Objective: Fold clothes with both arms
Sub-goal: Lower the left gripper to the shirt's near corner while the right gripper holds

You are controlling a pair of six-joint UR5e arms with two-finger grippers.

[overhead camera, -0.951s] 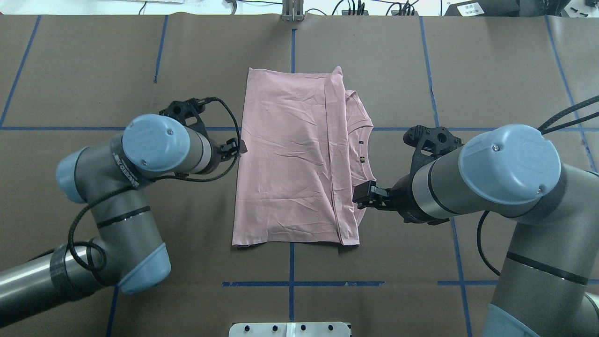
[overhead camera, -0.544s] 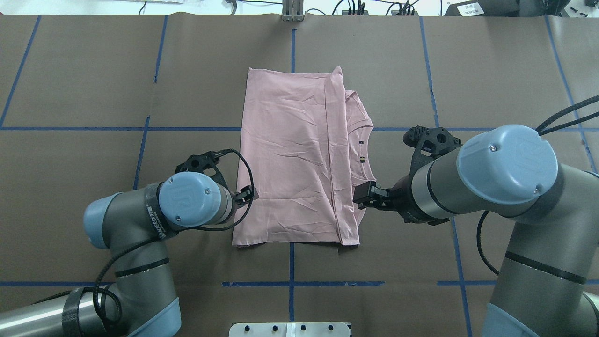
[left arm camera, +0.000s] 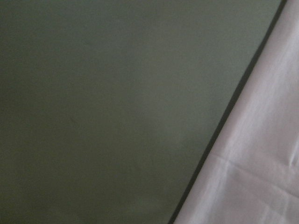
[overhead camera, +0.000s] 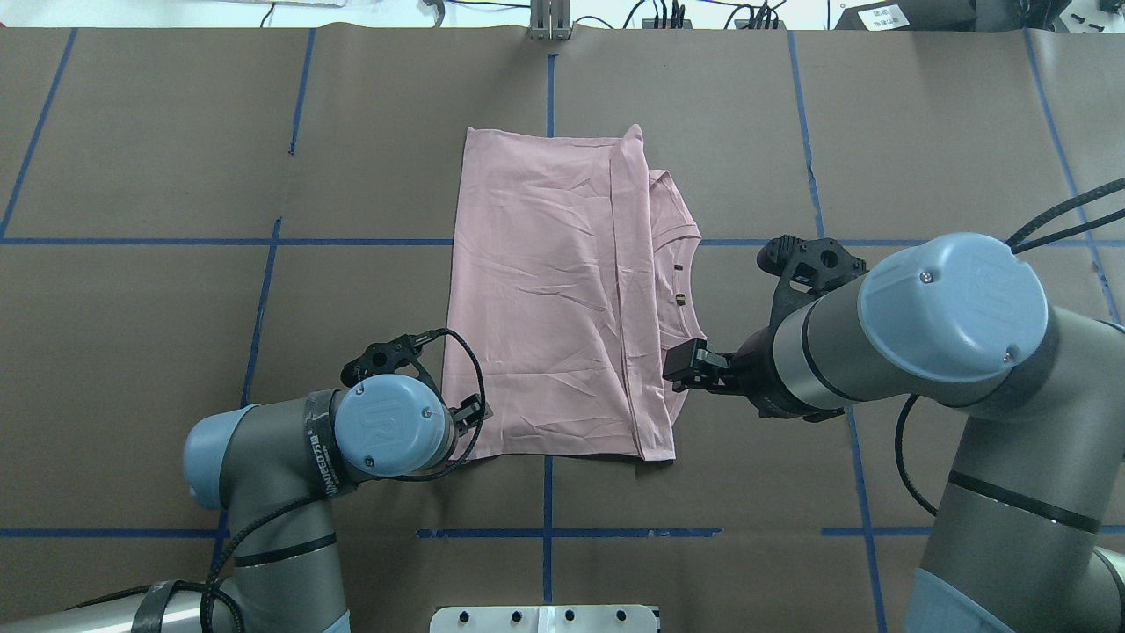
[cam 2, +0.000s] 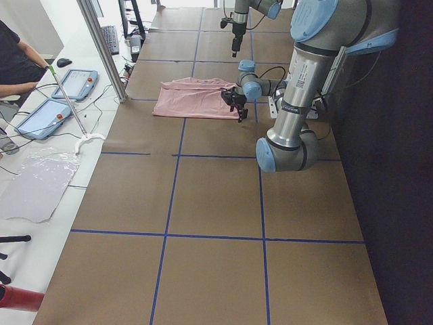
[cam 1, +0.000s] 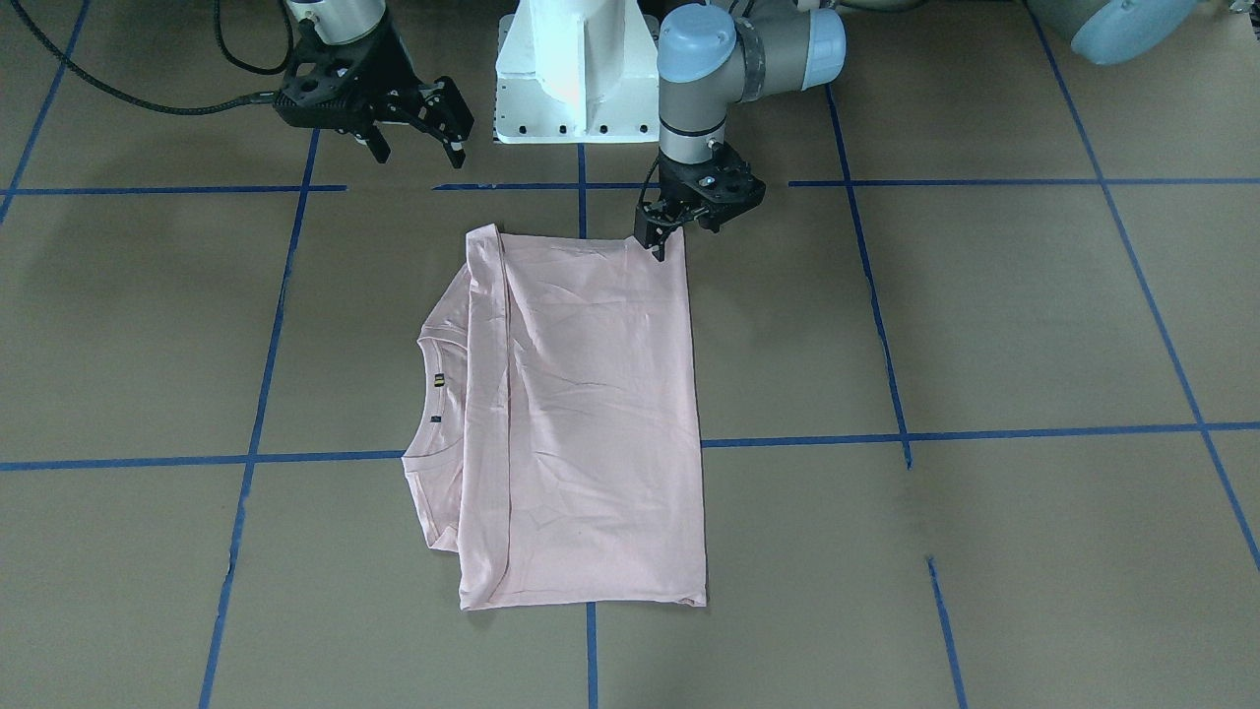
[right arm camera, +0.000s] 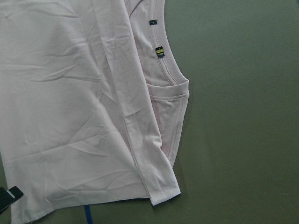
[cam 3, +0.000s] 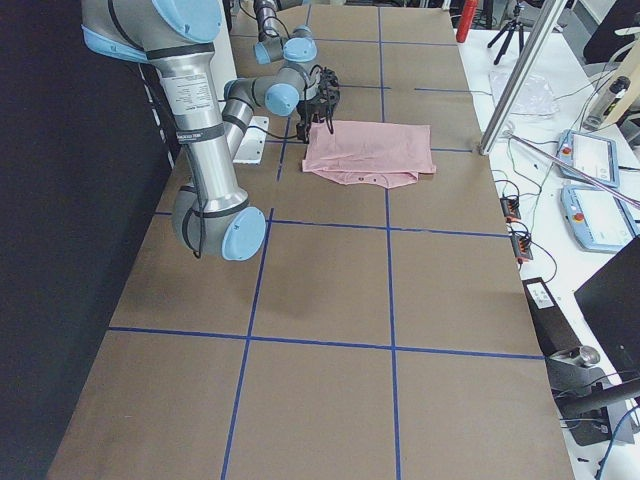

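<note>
The pale pink T-shirt (overhead camera: 545,299) lies flat on the brown table, folded lengthwise, with its collar and small tag (overhead camera: 679,299) towards my right; the print is hidden. It also shows in the front view (cam 1: 581,414) and the right wrist view (right arm camera: 70,116). My left gripper (overhead camera: 475,415) is low at the shirt's near left corner (cam 1: 658,241) and looks open and empty. The blurred left wrist view shows only the shirt's edge (left arm camera: 261,163) and table. My right gripper (overhead camera: 668,367) hangs open and empty, raised above the shirt's right edge (cam 1: 420,156).
Blue tape lines (overhead camera: 545,533) cross the brown table cover. The white pedestal base (cam 1: 576,69) stands at the robot's side. A metal post (cam 2: 101,47), tablets (cam 2: 71,84) and a seated person are beyond the far table edge.
My left arm has moved back along the shirt's left edge from its middle to its near left corner. The right arm and the shirt have not moved.
</note>
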